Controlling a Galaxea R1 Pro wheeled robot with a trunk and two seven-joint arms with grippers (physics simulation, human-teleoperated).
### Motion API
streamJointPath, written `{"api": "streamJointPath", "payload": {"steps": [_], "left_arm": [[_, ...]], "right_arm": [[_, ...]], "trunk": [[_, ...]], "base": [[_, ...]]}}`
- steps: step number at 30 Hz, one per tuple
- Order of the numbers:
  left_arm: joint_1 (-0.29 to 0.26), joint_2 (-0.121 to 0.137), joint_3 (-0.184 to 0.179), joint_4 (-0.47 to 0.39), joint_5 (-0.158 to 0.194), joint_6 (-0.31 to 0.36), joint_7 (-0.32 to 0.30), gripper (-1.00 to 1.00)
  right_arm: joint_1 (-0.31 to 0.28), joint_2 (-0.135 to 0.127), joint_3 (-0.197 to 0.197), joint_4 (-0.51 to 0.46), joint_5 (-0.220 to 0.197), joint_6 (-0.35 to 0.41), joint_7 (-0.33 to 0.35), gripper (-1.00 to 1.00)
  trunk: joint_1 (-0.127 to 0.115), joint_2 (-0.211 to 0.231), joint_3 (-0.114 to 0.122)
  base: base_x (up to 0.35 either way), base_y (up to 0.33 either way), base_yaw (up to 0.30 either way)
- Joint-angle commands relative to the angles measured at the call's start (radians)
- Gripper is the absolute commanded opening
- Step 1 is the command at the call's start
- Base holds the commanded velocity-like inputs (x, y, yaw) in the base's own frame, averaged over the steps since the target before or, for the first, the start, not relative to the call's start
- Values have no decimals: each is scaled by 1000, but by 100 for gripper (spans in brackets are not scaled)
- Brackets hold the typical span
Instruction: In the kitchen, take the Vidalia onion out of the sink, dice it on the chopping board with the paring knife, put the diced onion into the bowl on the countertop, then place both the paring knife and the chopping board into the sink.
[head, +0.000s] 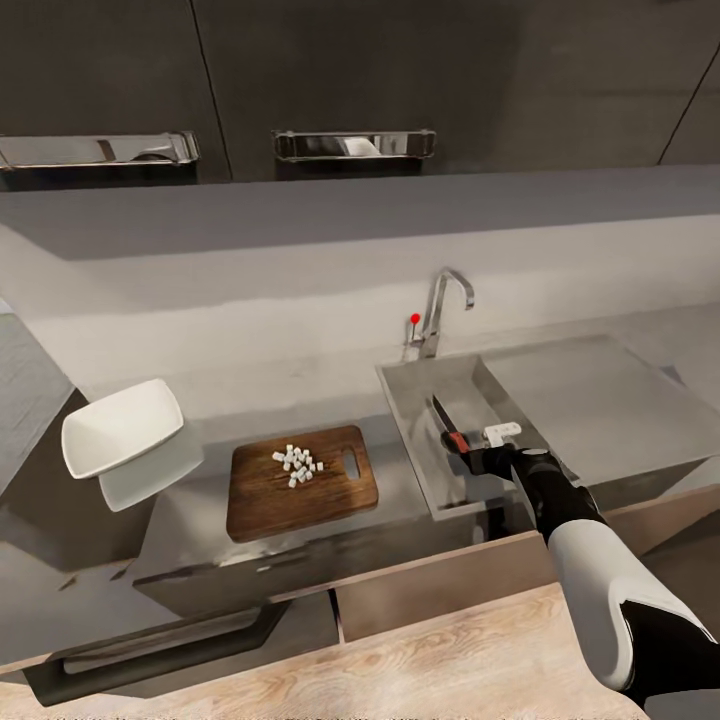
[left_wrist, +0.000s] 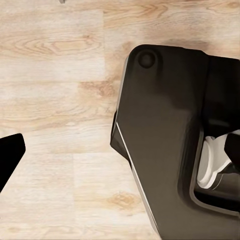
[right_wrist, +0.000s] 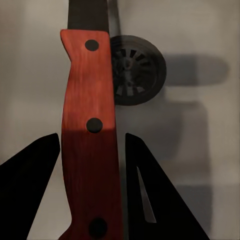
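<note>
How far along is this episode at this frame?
Dicing looks done: white diced onion lies on the chopping board, not in the bowl. In hand: the right gripper holds the paring knife over the sink. Left: fill bowl, sink the board.

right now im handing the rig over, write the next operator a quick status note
Right gripper: over the sink, paring knife between its fingers, which look slightly apart; grip unclear.
Left gripper: its wrist camera faces the wooden floor; state unclear.
Chopping board on the countertop, diced onion piled on it. Bowl to its left, empty.
Done: dicing.
Left: onion into bowl, release knife in sink, board into sink.
</note>
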Motion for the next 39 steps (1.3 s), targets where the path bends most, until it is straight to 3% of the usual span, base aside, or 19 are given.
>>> {"api": "streamJointPath", "payload": {"steps": [1, 13, 24, 25, 39], "left_arm": [[1, 0, -3, -2, 3, -1, 2, 100], [1, 0, -2, -2, 3, 0, 2, 100], [1, 0, -2, -2, 3, 0, 2, 100], [1, 0, -2, -2, 3, 0, 2, 100], [1, 0, -3, -2, 3, 0, 2, 100]], "right_arm": [[-1, 1, -6, -2, 10, 3, 10, -100], [-1, 2, -6, -2, 11, 5, 8, -100], [-1, 1, -7, -3, 11, 4, 7, -100], [-1, 1, -7, -3, 11, 4, 7, 100], [-1, 0, -7, -11, 12, 3, 11, 100]], "trunk": [[1, -2, -3], [1, -2, -22], [1, -2, -24], [1, -2, -24], [1, -2, -24]], "base": [[0, 0, 0], [0, 0, 0], [0, 0, 0], [0, 0, 0], [0, 0, 0]]}}
